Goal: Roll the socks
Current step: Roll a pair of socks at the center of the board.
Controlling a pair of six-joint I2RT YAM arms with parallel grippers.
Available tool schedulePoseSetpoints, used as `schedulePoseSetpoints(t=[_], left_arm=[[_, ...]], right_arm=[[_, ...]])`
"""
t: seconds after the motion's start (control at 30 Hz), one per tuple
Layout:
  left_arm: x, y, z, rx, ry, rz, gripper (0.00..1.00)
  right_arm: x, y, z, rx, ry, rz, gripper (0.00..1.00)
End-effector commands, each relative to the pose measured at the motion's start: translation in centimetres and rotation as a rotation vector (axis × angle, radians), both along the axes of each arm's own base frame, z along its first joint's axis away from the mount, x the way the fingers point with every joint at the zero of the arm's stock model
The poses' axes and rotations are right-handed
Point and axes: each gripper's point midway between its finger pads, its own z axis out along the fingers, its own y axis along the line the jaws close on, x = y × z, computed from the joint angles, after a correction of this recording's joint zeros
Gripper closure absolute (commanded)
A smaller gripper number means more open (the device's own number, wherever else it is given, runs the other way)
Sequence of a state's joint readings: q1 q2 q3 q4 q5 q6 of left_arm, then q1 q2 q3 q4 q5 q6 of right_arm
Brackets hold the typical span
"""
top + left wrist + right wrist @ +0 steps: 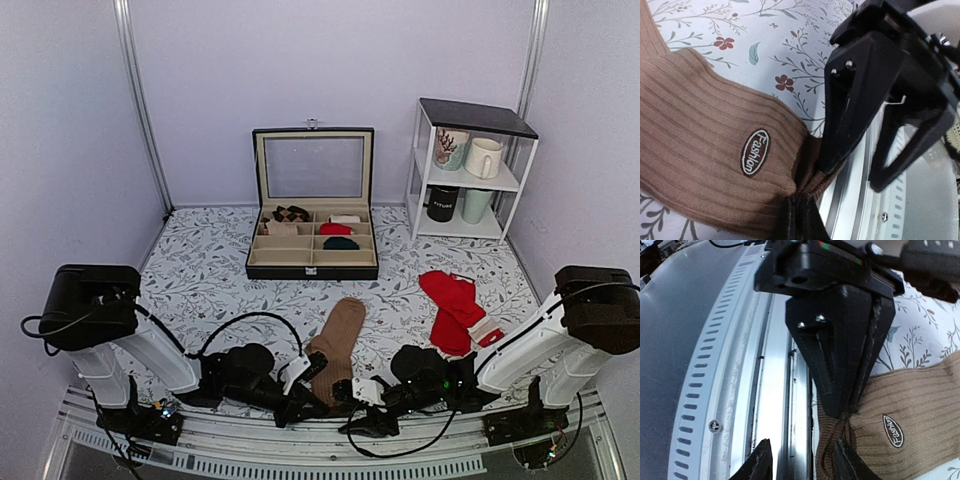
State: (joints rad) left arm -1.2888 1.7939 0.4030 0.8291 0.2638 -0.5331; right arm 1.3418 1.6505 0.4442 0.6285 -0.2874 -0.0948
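The tan-brown ribbed socks [337, 340] lie flat and long on the flowered cloth, cuff end toward the arms. An oval "Fashion" label [755, 152] shows near the cuff. My left gripper [793, 200] is shut on the bunched cuff edge of the socks [705, 125], right at the table's near rim. My right gripper [802, 462] is open. Its right finger [846, 460] rests against the socks [920, 405] beside the left gripper [842, 410], and its left finger hangs over the metal rail. In the top view the two grippers, left [312, 398] and right [352, 392], nearly meet.
A black compartment box [312, 262] with its lid up holds small sock rolls at the back centre. Red socks [455, 305] with a white tag lie to the right. A white shelf [465, 170] with mugs stands at the back right. A metal rail [300, 440] runs along the near edge.
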Motion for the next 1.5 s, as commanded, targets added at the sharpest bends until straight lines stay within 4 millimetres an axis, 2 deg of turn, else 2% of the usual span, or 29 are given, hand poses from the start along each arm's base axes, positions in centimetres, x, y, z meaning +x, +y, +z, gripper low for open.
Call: schedulePoseSetpoints(t=[0.0,0.2,0.23,0.3,0.37,0.43,0.5,0.57,0.63,0.7,0.77,0.83,0.97,1.13,1.47], left_arm=[[-1.8,4.7,-6.1,0.251,0.107,-0.018,1.00],[-2.1,4.8,-6.2,0.242,0.117,-0.029,1.00],[-2.1,4.8,-6.2,0.240,0.118,-0.030,1.00],[-2.0,4.7,-5.9,0.232,0.113,-0.030,1.00],[-1.7,4.6,-5.5,0.221,0.088,-0.022,1.00],[-1.0,4.6,-4.5,0.202,0.038,-0.003,0.87],[-0.1,4.4,-3.1,0.175,-0.034,0.015,0.81],[0.8,4.1,-1.2,0.144,-0.122,0.038,0.62],[1.4,3.7,1.0,0.102,-0.218,0.047,0.55],[1.0,3.2,3.1,0.056,-0.314,0.024,0.52],[0.6,2.8,4.5,0.029,-0.409,-0.006,0.51],[-0.1,2.5,4.8,0.027,-0.449,-0.040,0.52],[-0.3,2.4,3.3,0.077,-0.480,-0.058,0.53],[0.6,2.1,2.2,0.102,-0.530,-0.017,0.53],[1.6,1.2,4.7,0.060,-0.675,0.041,0.52]], right_arm=[[1.4,0.1,-2.0,-0.068,-0.039,-0.077,0.61],[3.1,-0.9,-3.8,-0.130,-0.053,-0.202,0.69],[3.1,-1.0,-3.9,-0.135,-0.054,-0.212,0.74],[3.0,-1.1,-4.0,-0.147,-0.042,-0.214,0.90],[2.7,-1.3,-4.4,-0.172,-0.015,-0.205,0.99],[2.1,-1.4,-4.9,-0.197,0.060,-0.219,1.00],[1.7,-1.7,-5.6,-0.220,0.128,-0.236,1.00],[1.7,-2.2,-6.5,-0.251,0.267,-0.272,1.00],[1.9,-2.8,-7.3,-0.279,0.417,-0.312,1.00],[2.0,-3.1,-8.0,-0.302,0.529,-0.343,1.00],[2.2,-3.6,-8.7,-0.332,0.646,-0.376,1.00],[2.2,-4.0,-9.2,-0.360,0.767,-0.395,1.00],[1.8,-5.0,-9.9,-0.409,0.972,-0.441,1.00],[1.6,-5.5,-10.2,-0.447,1.062,-0.470,1.00],[1.8,-6.6,-11.8,-0.505,1.065,-0.556,1.00]])
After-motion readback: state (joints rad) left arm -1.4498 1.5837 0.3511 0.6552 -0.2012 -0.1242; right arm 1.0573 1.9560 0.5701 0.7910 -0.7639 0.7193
